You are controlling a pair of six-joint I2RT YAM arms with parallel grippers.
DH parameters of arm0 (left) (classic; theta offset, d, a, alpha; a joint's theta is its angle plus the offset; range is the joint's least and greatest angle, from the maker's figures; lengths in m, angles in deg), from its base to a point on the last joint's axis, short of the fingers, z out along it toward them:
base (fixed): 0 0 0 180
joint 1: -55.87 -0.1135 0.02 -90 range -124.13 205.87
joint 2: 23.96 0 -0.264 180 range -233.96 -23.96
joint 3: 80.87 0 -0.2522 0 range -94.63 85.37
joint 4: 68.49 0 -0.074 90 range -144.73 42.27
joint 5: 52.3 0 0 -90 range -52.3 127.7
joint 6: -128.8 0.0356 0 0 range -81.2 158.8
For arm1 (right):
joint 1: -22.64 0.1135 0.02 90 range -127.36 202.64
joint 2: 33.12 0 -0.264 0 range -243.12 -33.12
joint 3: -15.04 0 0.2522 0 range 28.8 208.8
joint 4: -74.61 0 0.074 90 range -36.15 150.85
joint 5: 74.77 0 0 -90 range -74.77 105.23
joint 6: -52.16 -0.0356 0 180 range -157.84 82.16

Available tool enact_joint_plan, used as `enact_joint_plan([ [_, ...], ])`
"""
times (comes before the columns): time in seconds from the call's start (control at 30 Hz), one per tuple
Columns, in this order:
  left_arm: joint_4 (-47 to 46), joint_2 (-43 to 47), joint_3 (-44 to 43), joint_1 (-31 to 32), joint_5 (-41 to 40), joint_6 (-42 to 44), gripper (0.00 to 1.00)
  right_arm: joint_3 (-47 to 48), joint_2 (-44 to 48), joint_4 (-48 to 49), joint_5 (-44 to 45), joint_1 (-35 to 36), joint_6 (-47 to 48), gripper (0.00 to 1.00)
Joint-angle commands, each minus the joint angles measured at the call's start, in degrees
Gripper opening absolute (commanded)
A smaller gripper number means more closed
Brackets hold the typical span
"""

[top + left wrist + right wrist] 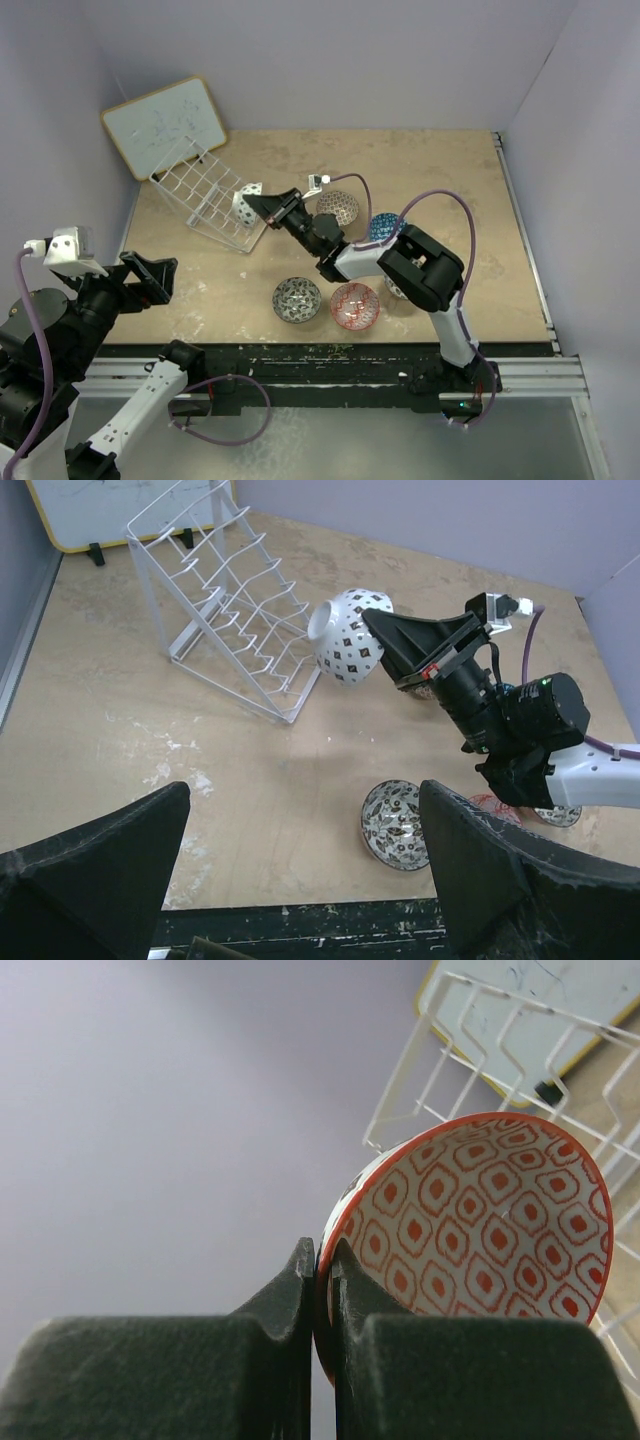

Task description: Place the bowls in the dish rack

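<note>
Right gripper (262,205) is pressed nearly together, pinching the rim of the tipped bowl (244,204), one finger inside and one outside per the right wrist view. Tipped bowl hangs on its side off the worktop (450,200), centre-left of the top view, just beside the lower right end of the dish rack (205,192); whether it touches the wire, cannot tell. Its outside is white with dark diamond marks, its inside a red-orange lattice. Dish rack is white wire, slanted, in the upper left of the top view, with the whiteboard (165,125) beyond it in the back corner. Grey bowl (297,299) and red bowl (354,305) sit upright side by side at lower centre. Net-pattern bowl (338,208) and blue bowl (383,226) sit mid-frame, partly hidden by the right arm. Left gripper (158,280) is spread wide, holding nothing, at lower left of the top view, well apart from the rack.
</note>
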Motion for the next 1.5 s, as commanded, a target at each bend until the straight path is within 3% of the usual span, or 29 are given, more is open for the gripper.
enact_joint_plan([
  [0.0, -0.42, -0.75, -0.52, -0.3, -0.39, 1.03, 0.99, 4.02, 2.89, 9.01, 5.29, 0.0, -3.36, 0.0],
  [0.47, -0.16, -0.41, 0.09, -0.28, 0.05, 1.37, 0.99, 8.93, -3.03, 9.78, 12.67, 1.68, -8.94, 0.0],
  [1.47, 0.82, 0.35, 0.05, -0.27, -0.83, 2.31, 0.99, 15.44, -12.38, 4.01, 15.39, 2.92, -17.97, 0.0],
])
